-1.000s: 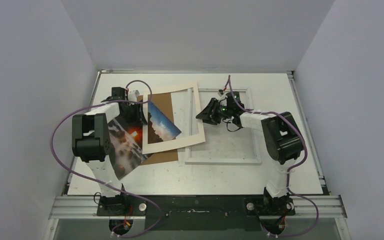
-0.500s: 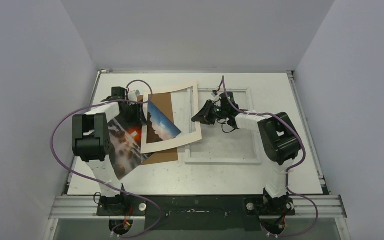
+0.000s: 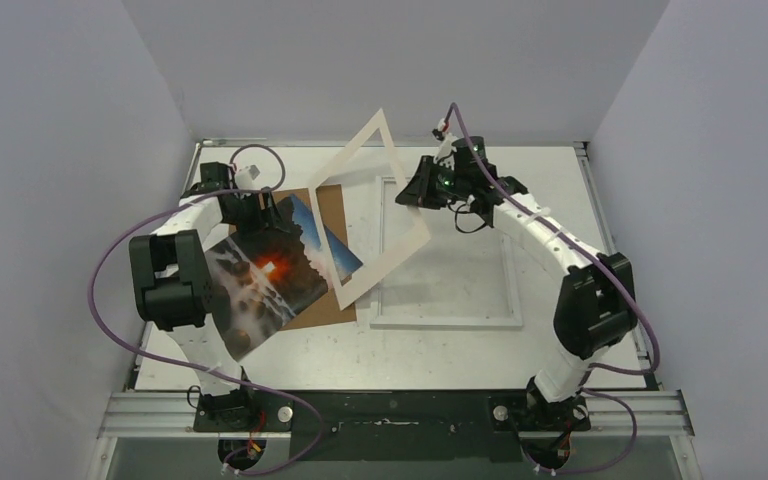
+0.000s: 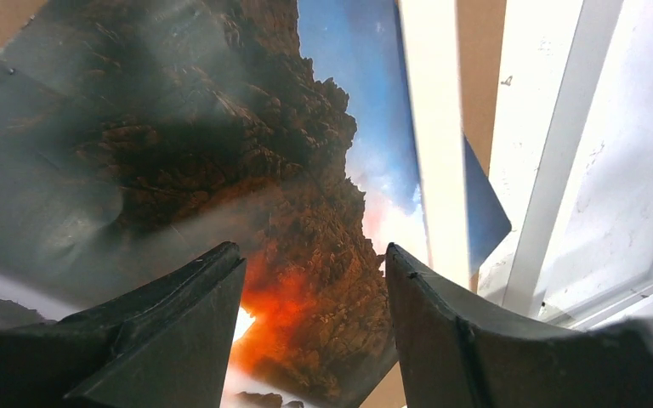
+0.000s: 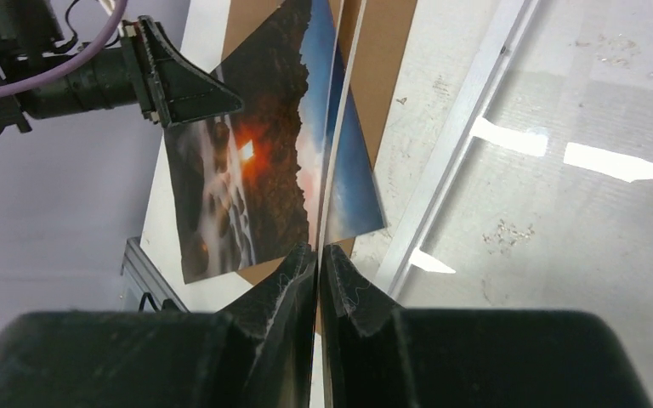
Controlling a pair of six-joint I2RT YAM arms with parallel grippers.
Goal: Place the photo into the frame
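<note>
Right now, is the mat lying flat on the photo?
No, the right gripper holds the mat steeply tilted, mostly raised above the photo.

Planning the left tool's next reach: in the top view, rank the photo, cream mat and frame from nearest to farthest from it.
From the left tool:
1. photo, directly beneath it, on the left.
2. cream mat, raised and tilted, at centre.
3. frame, lying flat, right of centre.

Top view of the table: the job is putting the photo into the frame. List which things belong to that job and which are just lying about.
Belong to the job:
photo, partly over the brown backing board
frame, lying flat
cream mat, held up by the right gripper
brown backing board

Just about:
nothing
</note>
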